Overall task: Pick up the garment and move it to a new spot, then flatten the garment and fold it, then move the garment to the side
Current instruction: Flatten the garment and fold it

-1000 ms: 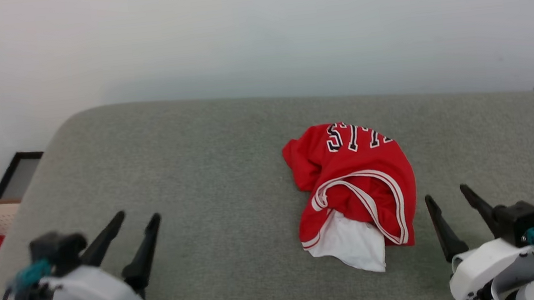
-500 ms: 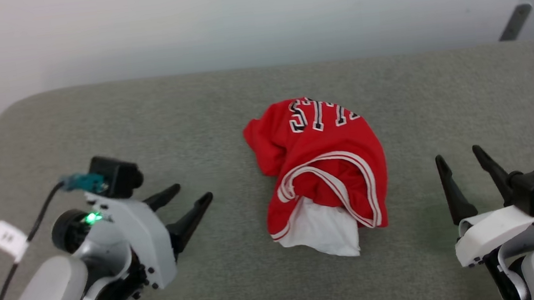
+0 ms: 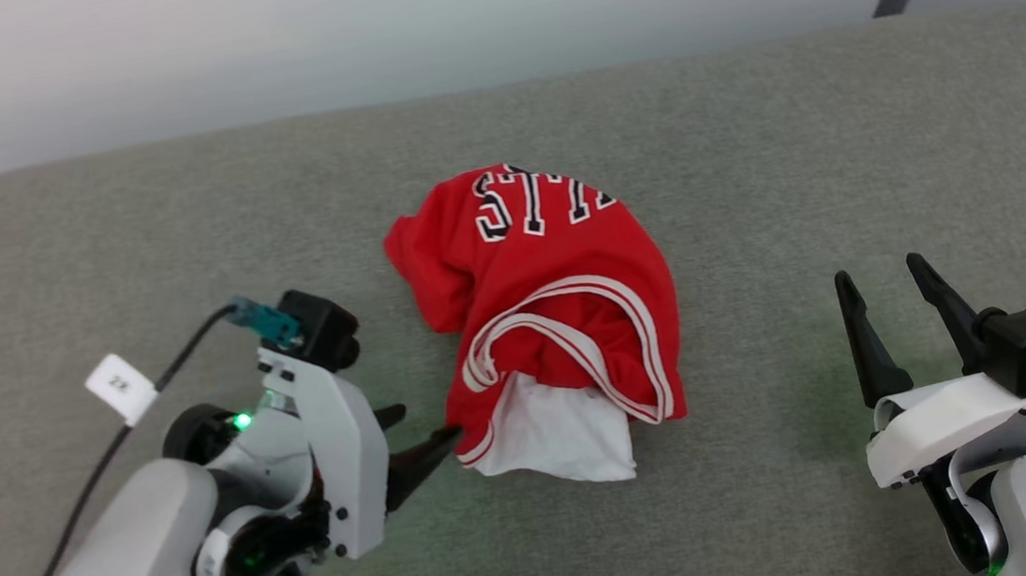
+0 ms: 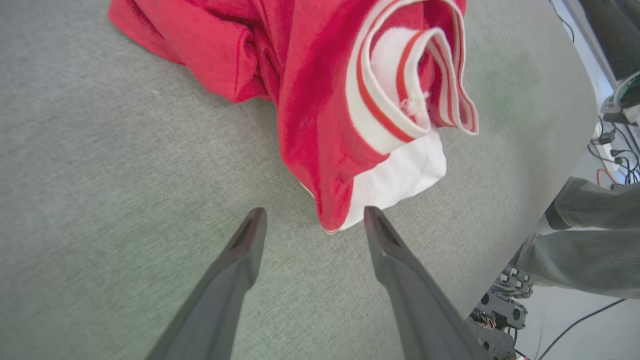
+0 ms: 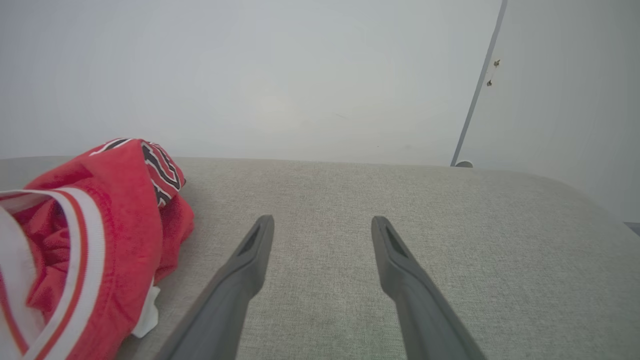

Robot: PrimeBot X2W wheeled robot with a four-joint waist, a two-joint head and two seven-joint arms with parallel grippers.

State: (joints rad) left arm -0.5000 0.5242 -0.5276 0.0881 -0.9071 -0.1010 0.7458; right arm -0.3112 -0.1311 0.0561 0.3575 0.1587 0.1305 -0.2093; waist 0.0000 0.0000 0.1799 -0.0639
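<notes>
Head view: the camera has swung, so the whole scene sits shifted. Discounting that, the left gripper (image 3: pixel 423 426) has come in from well apart to just beside the near-left hem of the red jersey (image 3: pixel 554 322), fingers spread wide. The jersey lies crumpled mid-way across the grey upholstery (image 3: pixel 187 225). The right gripper (image 3: pixel 879 272) is wide, empty and well to its right.

Left wrist view: the hem corner, red over white, sits between the fingertips. Contact uncertain.

Right wrist view: fingers over bare upholstery, jersey to the left.

Judgement: the pick-up approach is nearly complete, and closing comes next.

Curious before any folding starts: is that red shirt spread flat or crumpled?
Crumpled: the shirt sits in a bunched heap, its lettering curving over the top.
</notes>
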